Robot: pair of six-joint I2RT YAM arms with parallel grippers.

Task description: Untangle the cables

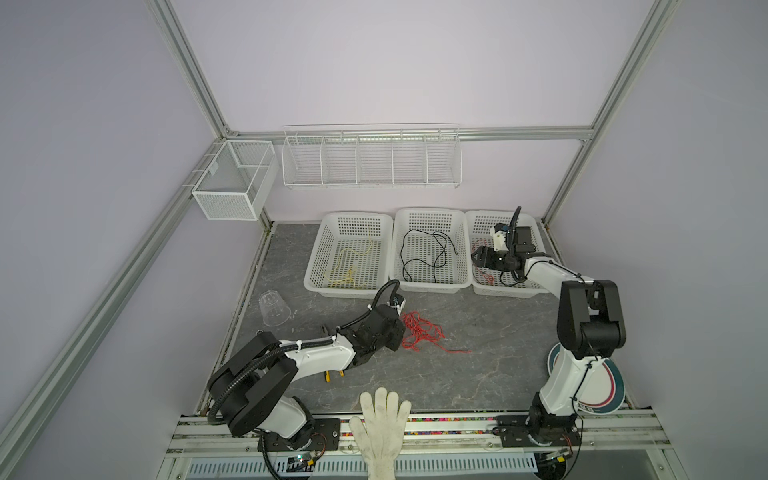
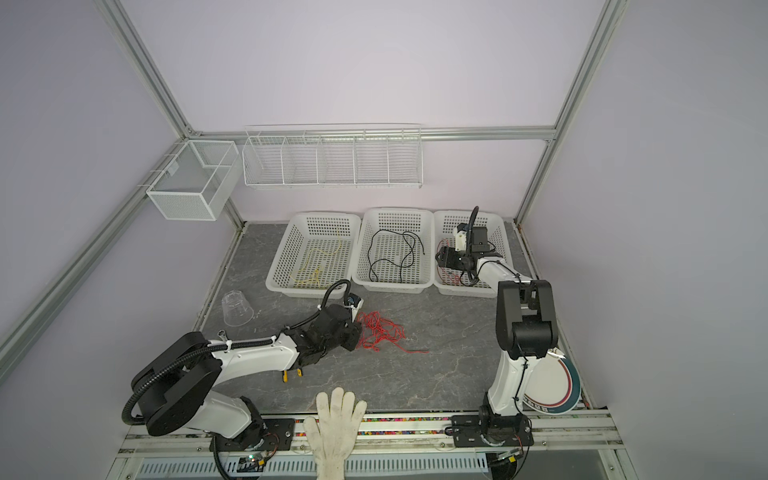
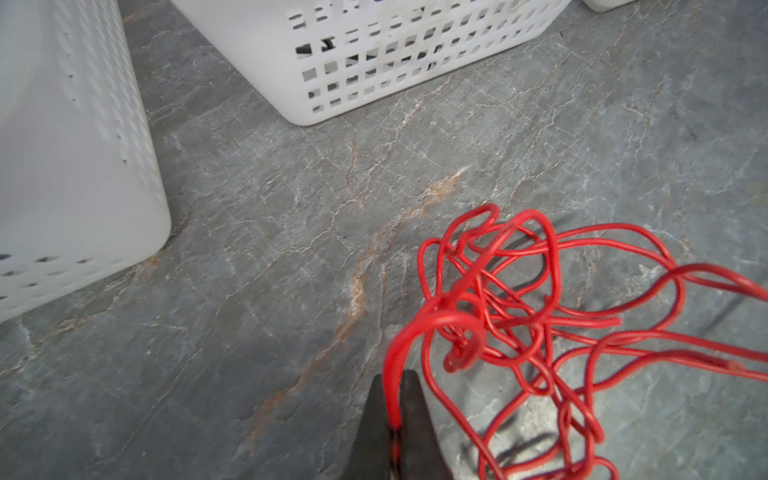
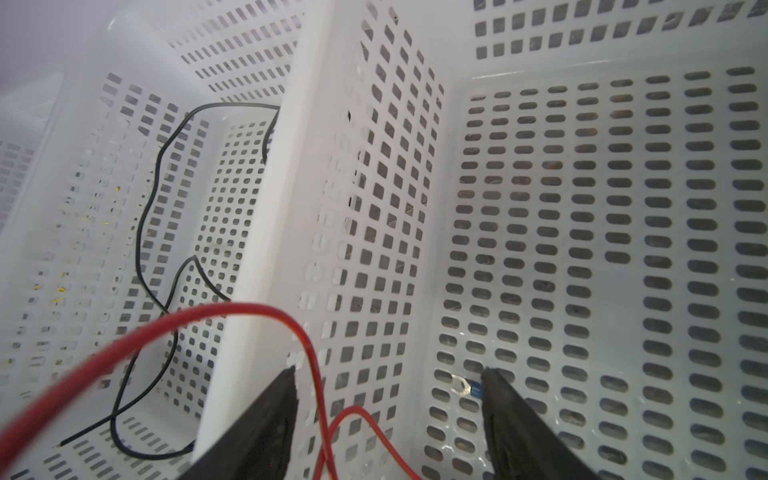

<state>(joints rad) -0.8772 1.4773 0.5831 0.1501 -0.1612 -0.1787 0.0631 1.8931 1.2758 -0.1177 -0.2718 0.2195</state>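
A tangled red cable (image 1: pixel 419 332) (image 2: pixel 380 332) lies on the grey table beside my left gripper (image 1: pixel 398 338) (image 2: pixel 355 334). In the left wrist view that gripper (image 3: pixel 394 376) is shut on a strand of the red cable (image 3: pixel 490 291). The yellow cable (image 1: pixel 351 270) lies in the left basket and the black cable (image 1: pixel 432 253) (image 4: pixel 145 216) in the middle one. My right gripper (image 1: pixel 478 255) (image 4: pixel 389 372) hangs open over the right basket (image 1: pixel 507 294). More red cable (image 4: pixel 257 307) loops loosely between its fingers, unclamped.
A clear plastic cup (image 1: pixel 274 307) lies on its side at the table's left. Yellow-handled pliers (image 1: pixel 334 375) poke out under the left arm. A white glove (image 1: pixel 384 424) rests on the front edge and a plate (image 1: pixel 611 386) sits behind the right arm. Wire racks (image 1: pixel 370 162) hang on the back wall.
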